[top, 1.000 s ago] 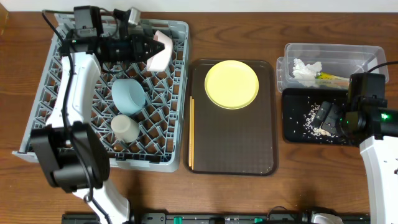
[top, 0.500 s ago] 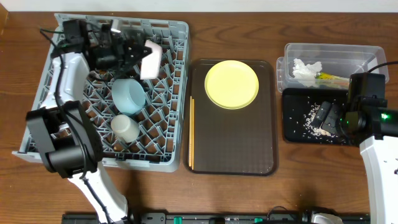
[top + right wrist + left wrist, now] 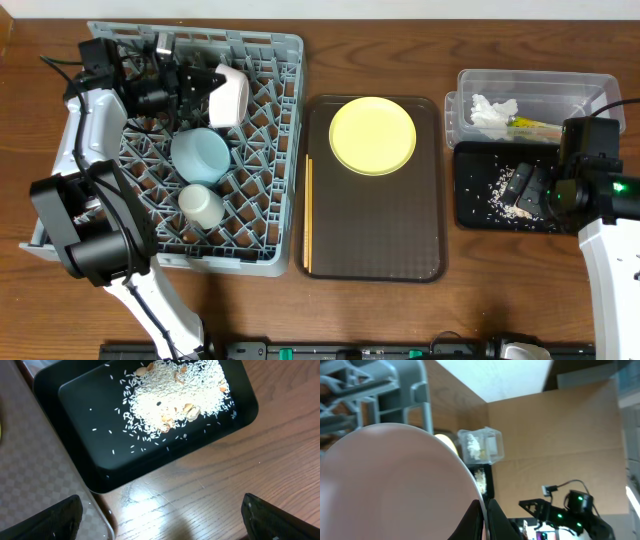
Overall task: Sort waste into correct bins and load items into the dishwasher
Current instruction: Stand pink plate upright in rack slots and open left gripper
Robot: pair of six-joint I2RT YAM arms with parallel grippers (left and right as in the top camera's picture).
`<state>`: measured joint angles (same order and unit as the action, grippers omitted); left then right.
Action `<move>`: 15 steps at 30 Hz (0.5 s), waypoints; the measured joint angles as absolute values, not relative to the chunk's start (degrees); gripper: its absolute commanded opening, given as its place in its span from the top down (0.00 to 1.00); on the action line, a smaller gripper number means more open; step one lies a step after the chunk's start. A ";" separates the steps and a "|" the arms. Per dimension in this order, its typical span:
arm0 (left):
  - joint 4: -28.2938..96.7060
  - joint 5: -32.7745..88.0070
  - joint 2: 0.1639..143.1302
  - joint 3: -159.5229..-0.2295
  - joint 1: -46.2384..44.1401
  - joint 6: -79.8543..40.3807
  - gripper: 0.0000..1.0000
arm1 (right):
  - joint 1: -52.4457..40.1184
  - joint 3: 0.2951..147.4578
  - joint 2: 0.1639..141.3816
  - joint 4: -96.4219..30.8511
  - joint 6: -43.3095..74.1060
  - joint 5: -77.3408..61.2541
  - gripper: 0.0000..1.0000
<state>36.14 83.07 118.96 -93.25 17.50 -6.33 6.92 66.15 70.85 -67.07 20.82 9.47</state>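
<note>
My left gripper [image 3: 203, 88] is shut on the rim of the cream-white bowl [image 3: 231, 95] and holds it tilted on its side over the back of the grey dish rack [image 3: 272, 262]. In the left wrist view the bowl [image 3: 390, 485] fills the left side, with its rim pinched between my fingers [image 3: 485, 517]. A light-blue bowl [image 3: 200, 155] and a small cream cup [image 3: 202, 203] sit in the rack. The yellow plate [image 3: 372, 135] and the chopsticks [image 3: 308, 215] lie on the brown tray. My right gripper [image 3: 524, 188] is open and empty [image 3: 165, 520] above the black tray [image 3: 472, 214].
The brown serving tray [image 3: 380, 235] lies between the rack and the bins. The clear tub [image 3: 565, 86] at the back right holds a white tissue [image 3: 492, 110] and a green-yellow wrapper [image 3: 530, 123]. Rice crumbs [image 3: 175, 395] lie in the black tray [image 3: 85, 430].
My left gripper has moved left and slightly forward over the rack with the cream-white bowl, turning it. The right arm has not moved.
</note>
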 measured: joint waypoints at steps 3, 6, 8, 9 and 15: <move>35.31 84.71 118.96 -93.25 17.17 -7.68 0.94 | 6.92 66.15 70.85 -67.05 20.80 9.47 0.01; 33.54 85.73 118.96 -93.23 16.75 -10.20 0.94 | 6.92 66.15 70.85 -67.05 20.82 9.47 0.01; 32.29 86.06 118.96 -93.23 16.34 -12.08 0.94 | 6.92 66.15 70.85 -67.07 20.82 9.47 0.01; 31.77 86.13 118.96 -93.23 16.08 -12.95 0.94 | 6.92 66.15 70.85 -67.05 20.80 9.45 0.01; 29.41 85.49 118.96 -93.23 13.65 -19.66 0.94 | 6.92 66.15 70.85 -67.05 20.82 9.47 0.01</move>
